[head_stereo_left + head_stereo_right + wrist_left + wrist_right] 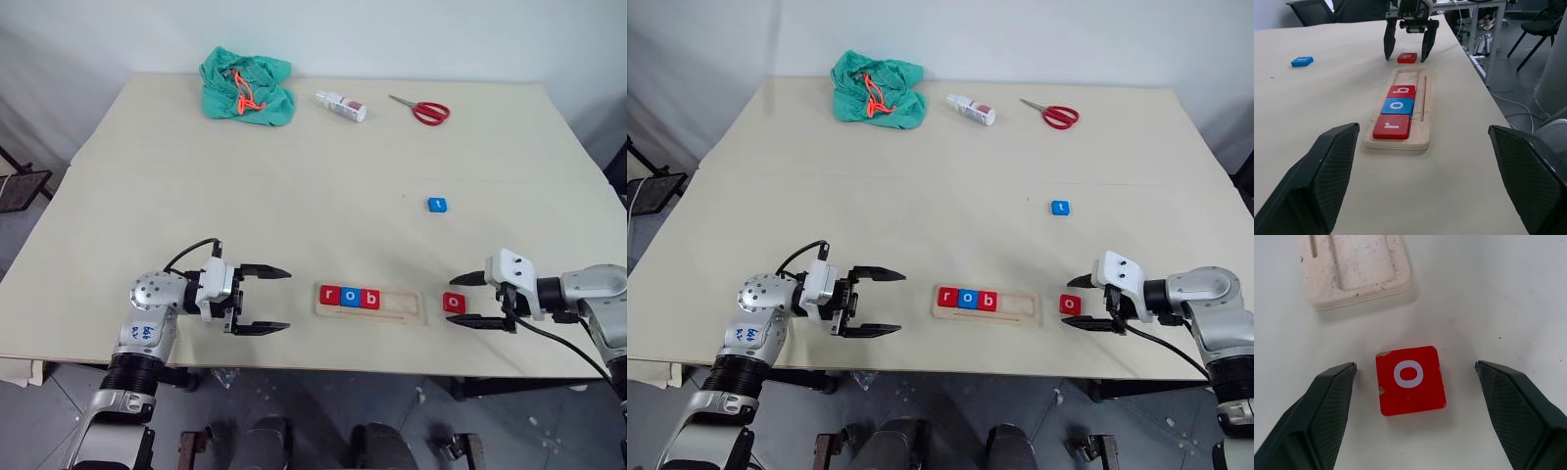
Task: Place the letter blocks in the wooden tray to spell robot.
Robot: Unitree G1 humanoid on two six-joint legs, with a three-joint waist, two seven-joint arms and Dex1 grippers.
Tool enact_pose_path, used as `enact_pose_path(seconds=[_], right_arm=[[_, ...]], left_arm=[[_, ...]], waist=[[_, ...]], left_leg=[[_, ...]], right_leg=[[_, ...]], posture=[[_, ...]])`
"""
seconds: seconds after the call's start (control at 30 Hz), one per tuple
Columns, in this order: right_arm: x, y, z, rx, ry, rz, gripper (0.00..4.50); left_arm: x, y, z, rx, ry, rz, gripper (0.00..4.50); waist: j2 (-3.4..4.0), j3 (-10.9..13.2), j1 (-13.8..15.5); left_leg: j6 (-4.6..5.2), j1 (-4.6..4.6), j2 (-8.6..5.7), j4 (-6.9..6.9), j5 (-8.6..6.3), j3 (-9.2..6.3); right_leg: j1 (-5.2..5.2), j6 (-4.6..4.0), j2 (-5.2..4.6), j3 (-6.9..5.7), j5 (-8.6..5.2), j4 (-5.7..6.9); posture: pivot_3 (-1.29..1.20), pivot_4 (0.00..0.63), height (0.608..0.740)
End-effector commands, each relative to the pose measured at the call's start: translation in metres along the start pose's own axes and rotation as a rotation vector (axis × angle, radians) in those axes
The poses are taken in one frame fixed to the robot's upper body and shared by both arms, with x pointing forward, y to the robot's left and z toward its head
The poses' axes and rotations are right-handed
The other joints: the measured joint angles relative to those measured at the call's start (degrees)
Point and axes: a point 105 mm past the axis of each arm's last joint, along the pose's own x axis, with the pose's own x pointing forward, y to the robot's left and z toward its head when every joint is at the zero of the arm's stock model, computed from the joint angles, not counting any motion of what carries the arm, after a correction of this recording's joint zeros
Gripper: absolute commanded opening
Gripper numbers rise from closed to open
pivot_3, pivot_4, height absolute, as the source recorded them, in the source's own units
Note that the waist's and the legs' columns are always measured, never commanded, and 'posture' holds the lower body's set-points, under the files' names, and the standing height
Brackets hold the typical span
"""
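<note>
Three blocks (350,297) lie in the tray's (402,311) left end.

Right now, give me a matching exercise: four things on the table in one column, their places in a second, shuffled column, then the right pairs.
Things:
1. red o block
2. blue t block
3. red r block
4. scissors

Places:
A. at the table's far edge, right of the small bottle
B. between the open fingers of the right gripper, lying on the table
C. in the wooden tray, at its left end
D. alone on the bare table, beyond the tray and to its right

Pairs: 1-B, 2-D, 3-C, 4-A
</note>
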Motion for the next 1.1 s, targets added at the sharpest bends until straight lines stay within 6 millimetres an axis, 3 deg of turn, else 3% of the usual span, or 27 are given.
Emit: enact_pose_path(seconds=[0.03,0.17,0.3,0.4,0.5,0.8,1.07,1.1], right_arm=[[-0.005,-0.001,0.001,-0.003,0.005,-0.007,2.83],[-0.007,-0.001,0.007,-0.006,-0.016,-0.022,1.5],[-0.007,-0.006,0.019,0.007,-0.017,-0.07,1.46],[0.0,-0.003,0.062,-0.003,-0.107,-0.064,1.46],[0.011,0.008,0.077,-0.018,-0.097,-0.014,1.46],[0.05,0.029,0.088,-0.031,-0.066,0.082,1.46],[0.058,0.025,0.083,-0.063,-0.031,0.106,1.46],[0.058,0.025,0.082,-0.069,-0.026,0.109,1.81]], left_arm=[[-0.002,0.002,0.008,0.033,-0.012,0.009,4.5],[-0.001,0.003,0.007,0.033,-0.013,0.008,4.5],[0.001,0.005,0.007,0.033,-0.015,0.008,4.5],[0.002,0.006,0.006,0.031,-0.02,0.002,4.5],[0.005,0.007,0.006,0.031,-0.025,-0.005,4.5],[0.004,0.004,0.006,0.029,-0.029,-0.017,4.5],[0.001,0.004,0.007,0.035,-0.019,-0.011,4.5],[0.0,0.004,0.008,0.036,-0.019,-0.008,4.5]], waist=[[0.0,0.0,-0.02],[0.0,0.0,-0.05],[0.0,0.0,-0.07],[0.01,0.0,-0.07],[0.0,0.0,-0.11],[0.0,0.0,0.36],[0.0,0.0,0.31],[0.0,0.0,0.31]], left_leg=[[0.0,0.0,0.0,0.0,0.0,0.0],[0.0,0.0,0.0,0.0,0.0,0.0],[0.0,0.0,0.01,-0.01,0.0,0.0],[0.0,-0.01,0.02,-0.01,0.0,-0.03],[-0.01,-0.01,0.06,-0.02,0.0,-0.06],[-0.01,-0.04,0.0,0.03,-0.01,-0.1],[-0.01,-0.03,0.0,0.02,-0.01,-0.11],[-0.01,-0.04,0.0,0.02,-0.01,-0.11]], right_leg=[[0.0,0.0,0.0,0.0,0.0,0.0],[-0.01,0.0,0.0,0.0,0.0,0.0],[-0.02,0.0,0.0,0.02,0.0,0.0],[-0.05,0.0,0.0,0.03,0.0,0.01],[-0.06,0.0,0.04,0.04,0.0,0.01],[-0.06,0.0,0.01,0.07,0.0,0.01],[-0.07,0.0,0.01,0.06,0.0,0.02],[-0.07,0.0,0.01,0.06,0.0,0.03]], posture=[[0.0,0.15,0.74],[0.0,0.15,0.74],[0.0,0.15,0.74],[0.0,0.15,0.74],[0.0,0.15,0.74],[0.0,0.15,0.74],[0.0,0.15,0.74],[0.0,0.15,0.74]])
